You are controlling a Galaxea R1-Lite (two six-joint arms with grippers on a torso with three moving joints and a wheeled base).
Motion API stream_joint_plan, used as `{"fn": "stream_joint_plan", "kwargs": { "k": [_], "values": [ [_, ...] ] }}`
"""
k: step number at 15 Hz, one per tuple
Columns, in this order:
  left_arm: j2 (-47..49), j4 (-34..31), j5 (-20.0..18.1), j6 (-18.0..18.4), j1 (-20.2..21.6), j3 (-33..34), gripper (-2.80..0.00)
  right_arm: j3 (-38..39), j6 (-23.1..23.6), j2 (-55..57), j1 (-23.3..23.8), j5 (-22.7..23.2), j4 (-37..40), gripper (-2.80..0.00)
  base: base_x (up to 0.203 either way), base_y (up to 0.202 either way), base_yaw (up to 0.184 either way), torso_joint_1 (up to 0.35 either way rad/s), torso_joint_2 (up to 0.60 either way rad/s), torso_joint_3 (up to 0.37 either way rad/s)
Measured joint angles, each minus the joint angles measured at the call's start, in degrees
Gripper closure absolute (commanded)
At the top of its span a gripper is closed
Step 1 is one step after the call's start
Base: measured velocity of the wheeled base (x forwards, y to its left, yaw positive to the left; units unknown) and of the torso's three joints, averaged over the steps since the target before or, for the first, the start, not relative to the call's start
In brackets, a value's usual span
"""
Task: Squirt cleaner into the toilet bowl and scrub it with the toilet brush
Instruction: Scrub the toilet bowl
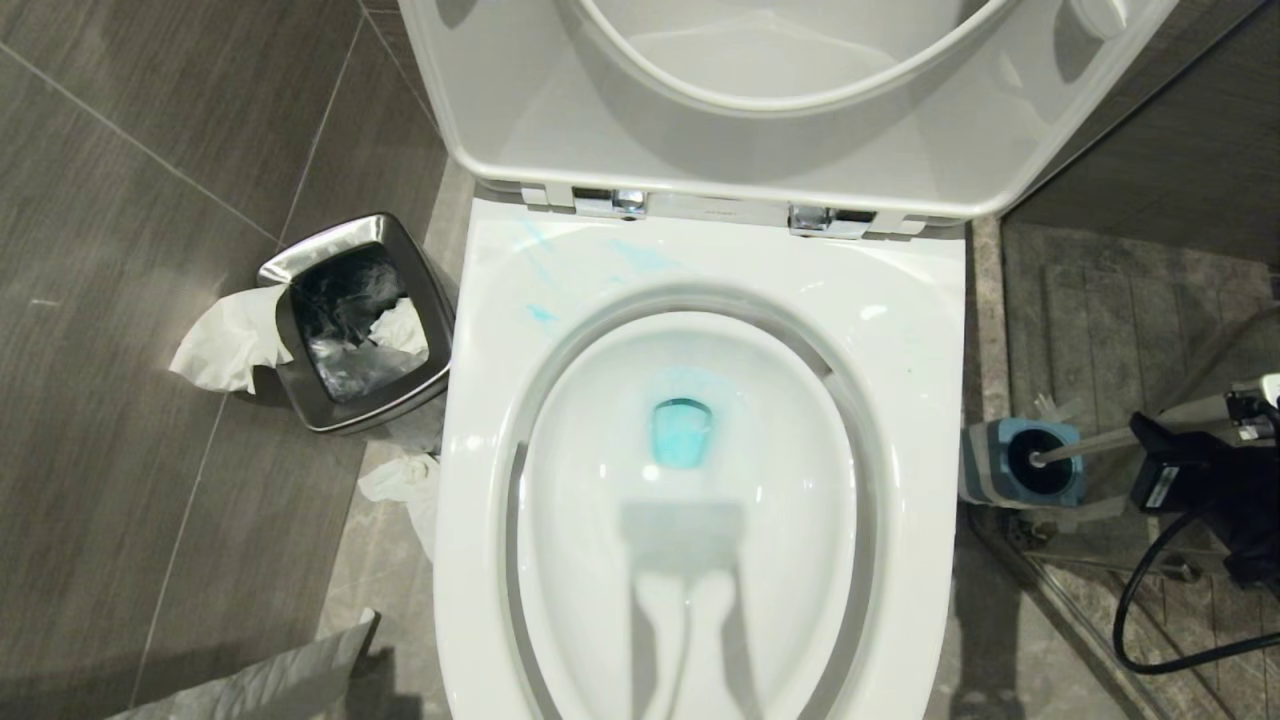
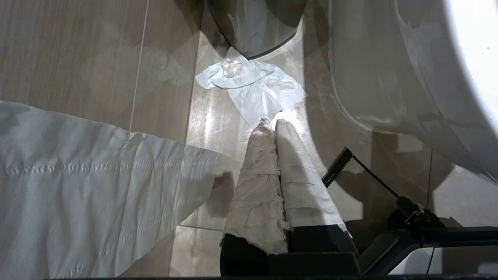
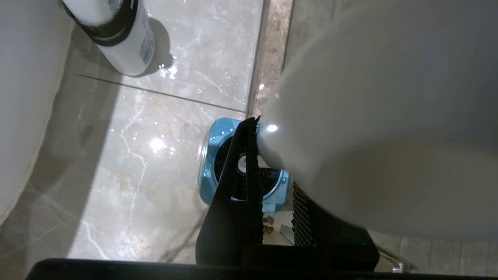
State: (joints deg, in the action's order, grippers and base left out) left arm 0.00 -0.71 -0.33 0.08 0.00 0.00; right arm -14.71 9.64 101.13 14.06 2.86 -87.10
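Two black ribbed fingers (image 3: pixel 241 186) of the right hand (image 1: pixel 1150 450) are closed on the handle of the toilet brush (image 1: pixel 1120 435), at the far right beside the toilet. The brush stands in its grey holder with the blue top (image 1: pixel 1020 462) on the floor, just beside the toilet's right flank and against the glass partition. Near it, in the right wrist view, a white bottle with a black band (image 3: pixel 124 42) stands on the marble tile. The toilet bowl (image 1: pixel 900 330) lies open, seat and lid raised, with a pool of turquoise cleaner (image 1: pixel 683 432) in the middle of the basin and faint blue smears on the rim's back left corner. The left hand (image 2: pixel 272 124), its fingers wrapped in white cloth, is shut and empty, low over the floor left of the toilet. A crumpled tissue (image 2: pixel 253 85) lies on the tile just before it. Farther left stands a square steel waste bin (image 1: pixel 355 325), with paper hanging over its edge.
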Motion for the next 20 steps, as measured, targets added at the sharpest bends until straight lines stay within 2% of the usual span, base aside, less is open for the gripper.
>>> {"fn": "stream_joint_plan", "kwargs": {
  "k": [16,18,20],
  "values": [
    [0.0,0.0,-0.02,0.03,0.0,0.0,0.0,4.13,-0.31,-12.5,0.0,-0.74,0.33,0.0,0.0,0.0,0.0,0.0,0.0,0.0],
    [0.0,0.0,0.0,0.02,0.0,0.0,0.0,3.39,-1.13,-16.1,0.05,-0.76,3.72,0.0,0.0,0.0,0.0,0.0,0.0,0.0],
    [0.0,0.02,-0.03,0.02,0.0,0.0,0.0,-0.55,-1.74,-20.85,0.02,-0.72,10.85,0.0,0.0,0.0,0.0,0.0,0.0,0.0]
  ]
}}
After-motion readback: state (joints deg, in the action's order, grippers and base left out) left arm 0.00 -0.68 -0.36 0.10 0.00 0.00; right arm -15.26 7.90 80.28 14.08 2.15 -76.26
